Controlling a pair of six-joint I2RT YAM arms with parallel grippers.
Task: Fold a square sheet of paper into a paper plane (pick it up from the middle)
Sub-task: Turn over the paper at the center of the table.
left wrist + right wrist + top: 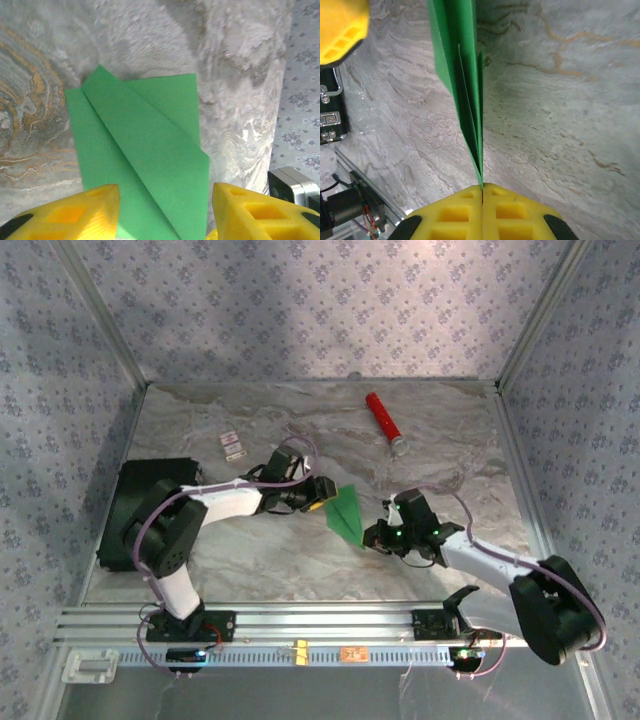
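1. A black flat box (135, 510) sits at the left edge of the bench (250, 560).
2. The left gripper (165, 200) hovers at the green paper plane (345, 512), yellow fingers (90, 207) spread apart, apparently not touching it.
3. The plane is mid-bench, between both grippers.
4. The right gripper (482, 189) has its fingers pressed together, pinching the plane's narrow end.
5. A red cylinder (383, 420) lies farther back, well apart.

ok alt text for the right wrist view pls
The right gripper, yellow-fingered, is shut on the pointed end of a folded bright green paper sheet that stands edge-on over a grey marbled table. Another yellow fingertip sits top left.
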